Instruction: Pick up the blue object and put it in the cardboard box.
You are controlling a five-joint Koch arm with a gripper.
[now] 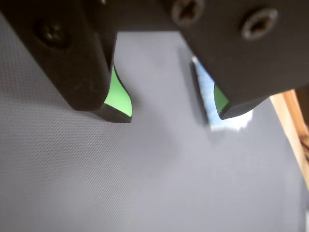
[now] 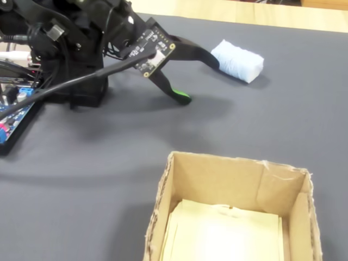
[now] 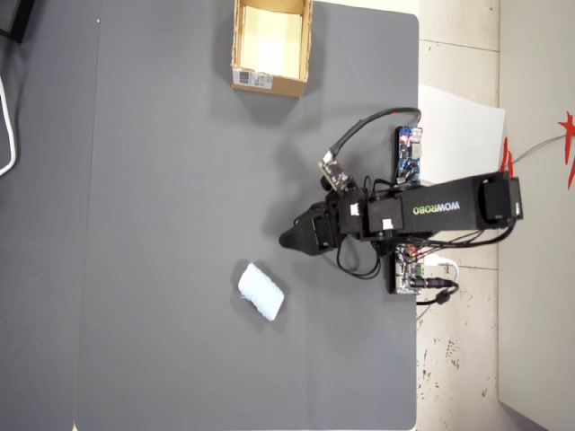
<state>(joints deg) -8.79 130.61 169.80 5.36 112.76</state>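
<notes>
Blue object (image 2: pixel 237 60) lies on grey mat (image 2: pixel 109 163), just beside gripper (image 2: pixel 202 80), well apart from cardboard box (image 2: pixel 228 179). Jaws parted wide, holding nothing; 1 tip almost touches pad's end. Looks soft, light, squashy, unlikely to slip. Best grip: across short sides, mid-length, gentle squeeze.

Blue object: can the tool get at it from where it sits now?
Probably yes. The open tool sits just short of the blue object, with only bare mat around it and nothing between them.
</notes>
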